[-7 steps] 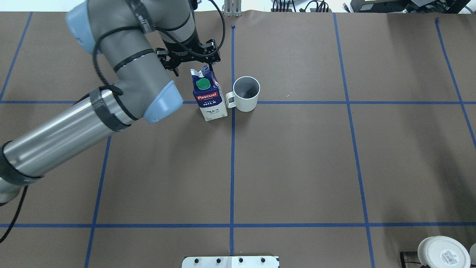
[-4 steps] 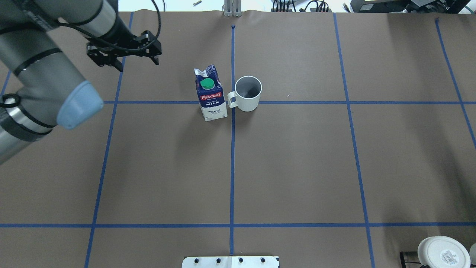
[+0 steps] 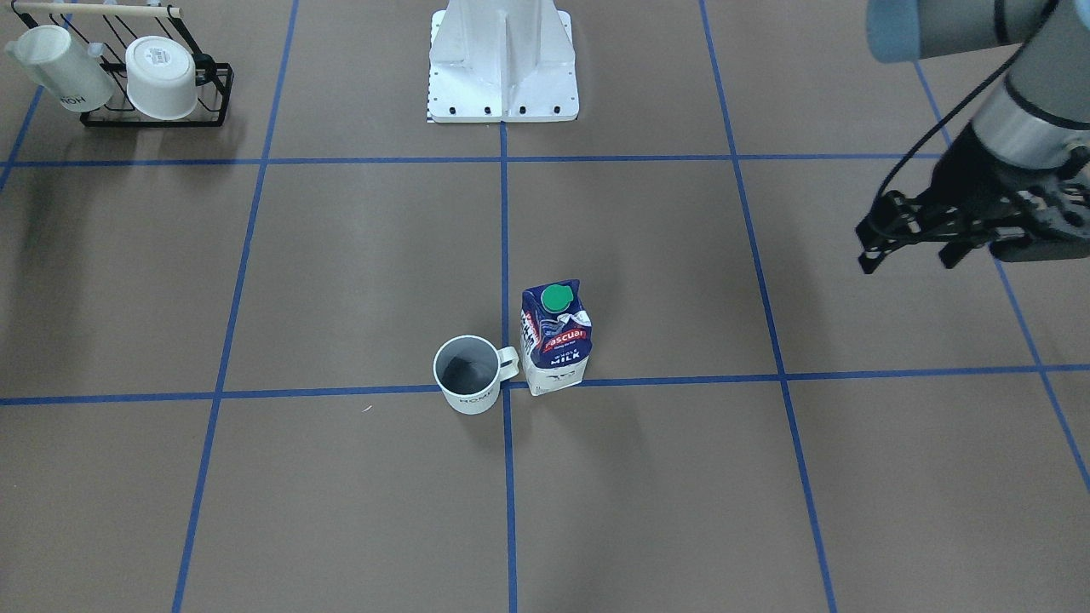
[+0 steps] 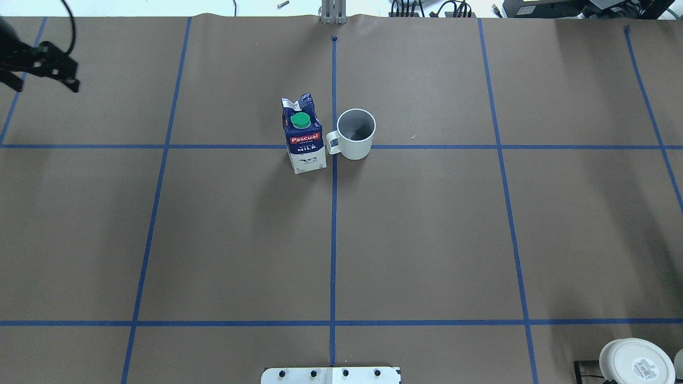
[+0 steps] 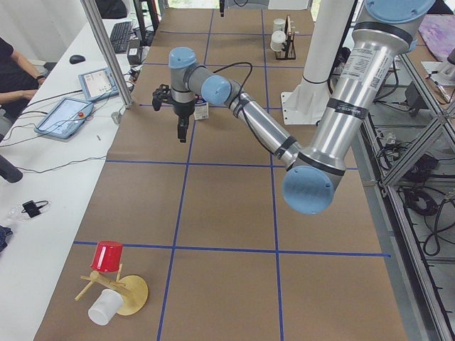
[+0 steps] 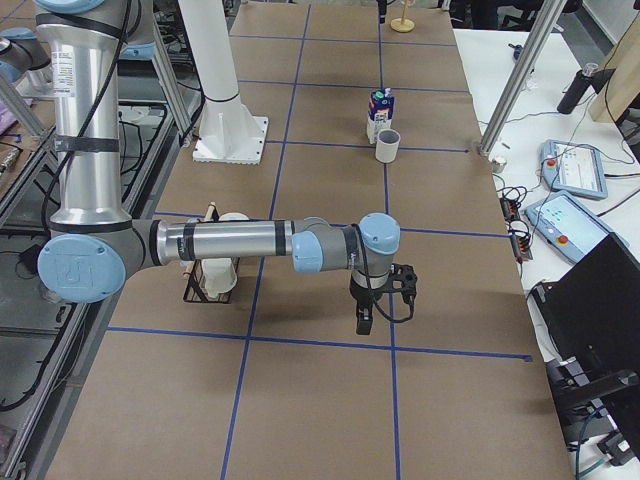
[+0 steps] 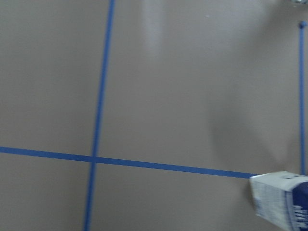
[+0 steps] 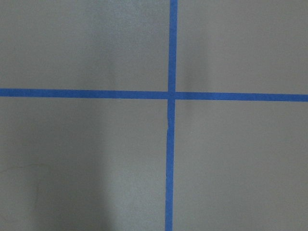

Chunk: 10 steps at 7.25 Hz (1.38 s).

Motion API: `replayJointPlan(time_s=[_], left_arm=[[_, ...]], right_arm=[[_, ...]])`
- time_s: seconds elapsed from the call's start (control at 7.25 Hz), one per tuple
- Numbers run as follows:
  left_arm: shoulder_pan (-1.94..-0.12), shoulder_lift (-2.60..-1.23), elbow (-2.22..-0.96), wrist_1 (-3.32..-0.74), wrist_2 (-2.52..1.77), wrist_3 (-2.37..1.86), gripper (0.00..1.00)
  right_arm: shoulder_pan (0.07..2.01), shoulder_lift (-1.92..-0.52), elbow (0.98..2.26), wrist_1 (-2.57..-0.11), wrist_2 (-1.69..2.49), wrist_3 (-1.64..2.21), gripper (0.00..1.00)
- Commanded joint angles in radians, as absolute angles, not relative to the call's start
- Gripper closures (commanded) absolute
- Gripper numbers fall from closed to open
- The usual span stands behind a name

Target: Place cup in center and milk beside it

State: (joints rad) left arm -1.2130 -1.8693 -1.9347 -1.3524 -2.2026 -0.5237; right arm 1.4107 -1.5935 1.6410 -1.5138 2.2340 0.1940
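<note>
cup (image 4: 356, 136) stands upright just right of the center (image 4: 334, 146), its handle turned left toward the milk (image 4: 304, 141), which stands upright just left of that crossing. the right gripper (image 6: 383, 300) is outside the top view, well off to the right, so i cannot tell how its fingers stand. farther back at the far left, the left gripper (image 4: 42, 82) hangs with fingers spread wide, holding nothing.

The milk (image 7: 281, 199) is blurred, cut off at the left wrist view's corner; left gripper (image 4: 44, 84) clipped overhead; right gripper (image 6: 365, 322) too small, jaws unreadable.
</note>
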Motion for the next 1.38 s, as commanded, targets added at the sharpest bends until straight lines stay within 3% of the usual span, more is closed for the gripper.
replayJointPlan(time_s=[0.0, 0.28, 0.41, 0.69, 1.24], left_arm=[[-1.328, -1.685, -1.913, -1.351, -2.209, -0.225, 0.02], [-1.438, -1.555, -1.89, -1.431, -2.212, -0.178, 0.02], [-1.524, -1.504, -1.815, -1.519, -2.217, -0.097, 0.02], [-1.571, -1.479, -1.722, -1.54, -2.345, -0.086, 0.02], [-1.568, -1.493, -1.723, -1.54, -2.345, -0.098, 0.02]], right_arm=[[1.448, -1.595, 1.629, -1.526, 2.269, 0.195, 0.0], [1.521, -1.594, 1.629, -1.616, 2.394, 0.193, 0.0], [1.534, -1.6, 1.634, -1.623, 2.413, 0.192, 0.0], [1.534, -1.598, 1.629, -1.618, 2.401, 0.186, 0.0], [1.534, -1.601, 1.628, -1.618, 2.398, 0.186, 0.0]])
